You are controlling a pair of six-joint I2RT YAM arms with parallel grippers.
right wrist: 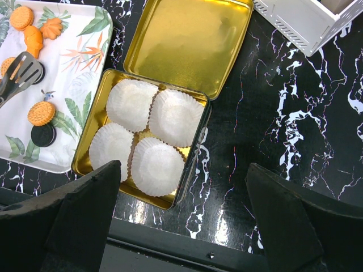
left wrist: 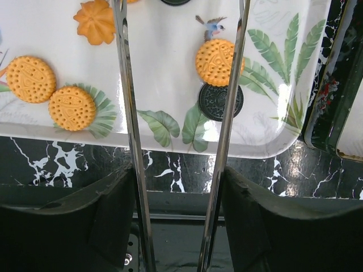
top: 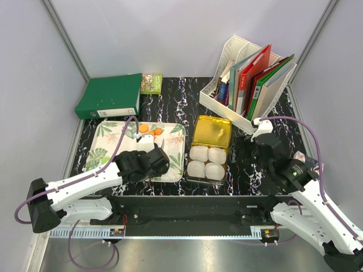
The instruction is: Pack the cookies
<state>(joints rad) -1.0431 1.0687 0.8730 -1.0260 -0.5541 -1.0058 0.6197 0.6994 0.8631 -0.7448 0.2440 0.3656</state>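
Note:
Cookies lie on the leaf-print tray (left wrist: 164, 68): round orange ones (left wrist: 217, 61) (left wrist: 30, 79) (left wrist: 72, 107), a flower-shaped orange one (left wrist: 95, 21) and two black ones (left wrist: 221, 102). My left gripper (left wrist: 178, 190) (top: 152, 162) is shut on metal tongs (left wrist: 126, 85), whose two arms reach out over the tray. The right arm of the tongs crosses the edges of an orange and a black cookie. The tongs' tips (right wrist: 22, 71) are spread near a black cookie. My right gripper (right wrist: 181, 181) (top: 245, 150) hangs open beside the gold tin (right wrist: 193, 153), holding nothing.
The tin holds several white paper cups (right wrist: 156, 164); its gold lid (right wrist: 187, 39) lies open behind it. A white file rack with books (top: 249, 79) stands at the back right, a green binder (top: 110, 95) at the back left, and a small packet (top: 151, 83) beside the binder.

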